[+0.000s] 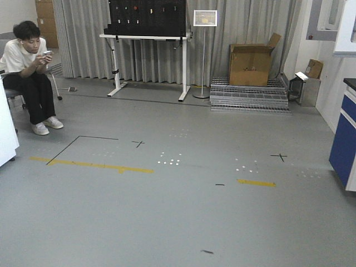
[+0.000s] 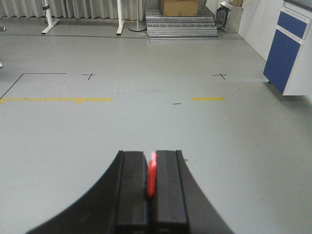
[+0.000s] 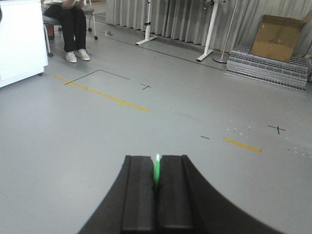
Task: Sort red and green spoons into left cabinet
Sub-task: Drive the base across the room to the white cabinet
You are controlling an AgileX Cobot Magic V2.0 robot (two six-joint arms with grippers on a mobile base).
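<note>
While facing front, catches grey floor (image 1: 178,211), a seated person (image 1: 28,61) with a phone and a cardboard box (image 1: 250,64) by the curtain (image 1: 250,22). Over to the left wrist, seen here alone: left gripper (image 2: 151,161) clamped on the red spoon (image 2: 152,176), blue cabinet (image 2: 287,53) far right. Now the right wrist: right gripper (image 3: 156,163) pinched tight on the green spoon (image 3: 157,171), seated legs top left

Ahead of me a grey floor (image 1: 178,222) carries yellow tape strips (image 1: 94,164) and black cross marks (image 1: 138,143). At far left a person (image 1: 28,61) sits looking at a phone (image 1: 48,53). A white-legged table (image 1: 147,38) stands before grey curtains (image 1: 250,22). A cardboard box (image 1: 250,64) rests on stacked metal grates (image 1: 249,97), and a blue cabinet (image 1: 343,139) stands at the right edge.
</note>
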